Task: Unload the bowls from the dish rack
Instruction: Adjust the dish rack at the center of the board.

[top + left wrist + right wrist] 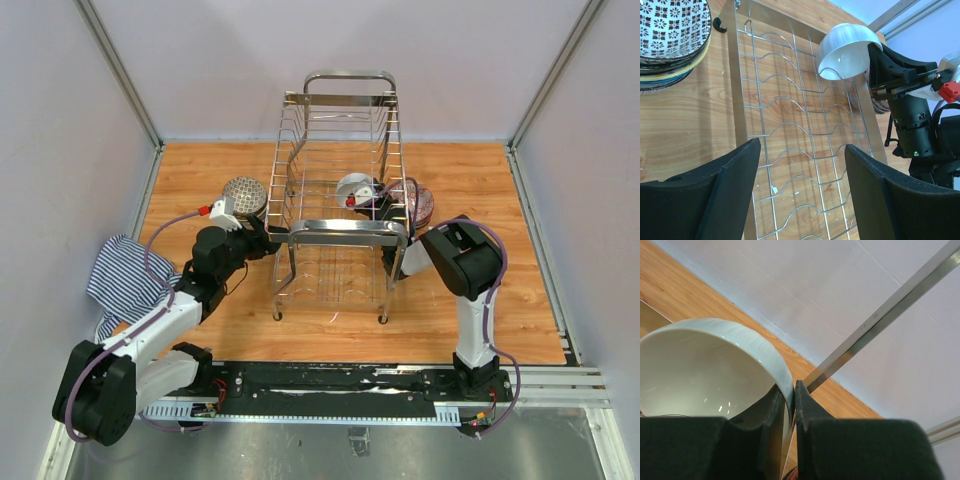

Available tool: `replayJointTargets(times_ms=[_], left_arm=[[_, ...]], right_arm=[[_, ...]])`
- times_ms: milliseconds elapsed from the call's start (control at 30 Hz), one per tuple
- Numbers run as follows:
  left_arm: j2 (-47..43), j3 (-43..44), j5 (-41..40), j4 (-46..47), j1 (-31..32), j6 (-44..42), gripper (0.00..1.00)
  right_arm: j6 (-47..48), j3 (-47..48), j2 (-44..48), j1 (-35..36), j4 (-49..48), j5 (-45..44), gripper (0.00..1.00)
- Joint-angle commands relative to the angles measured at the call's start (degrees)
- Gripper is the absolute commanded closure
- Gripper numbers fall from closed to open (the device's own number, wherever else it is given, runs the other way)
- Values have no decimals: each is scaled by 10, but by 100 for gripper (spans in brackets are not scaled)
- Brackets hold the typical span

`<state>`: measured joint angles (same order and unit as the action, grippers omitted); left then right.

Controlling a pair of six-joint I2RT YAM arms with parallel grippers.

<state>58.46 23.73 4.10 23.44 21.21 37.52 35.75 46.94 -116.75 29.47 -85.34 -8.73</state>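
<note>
White bowl (705, 370) leans on its side in the dish rack (345, 228), near the rack's right side. The right gripper (791, 395) pinches its rim tight, one finger inside and one outside. The left gripper (802, 150) is by the rack's left side with its jaws wide apart, holding nothing. Patterned bowls (244, 197) sit stacked on the wooden table (480, 300), just left of the rack. A reddish bowl (418, 203) sits just right of it. A striped cloth (120, 275) lies at the table's left edge.
</note>
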Motion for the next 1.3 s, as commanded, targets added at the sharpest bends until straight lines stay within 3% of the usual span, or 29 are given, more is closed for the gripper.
replayJointTargets(times_ms=[0,800,933,1067,1267], left_arm=[[6,14,-7,7,5,-8,27],[12,14,-10,9,4,-8,27],[11,15,-9,8,4,-8,27],[12,14,-8,8,4,-7,27],[10,17,-10,3,4,-8,27]], right_arm=[[-17,39,-3,8,-56,-14,99],[-30,46,12,8,-56,-12,98],[-34,39,9,8,-55,-15,80],[-40,31,7,8,-54,-14,69],[-44,24,12,8,-55,-15,63]])
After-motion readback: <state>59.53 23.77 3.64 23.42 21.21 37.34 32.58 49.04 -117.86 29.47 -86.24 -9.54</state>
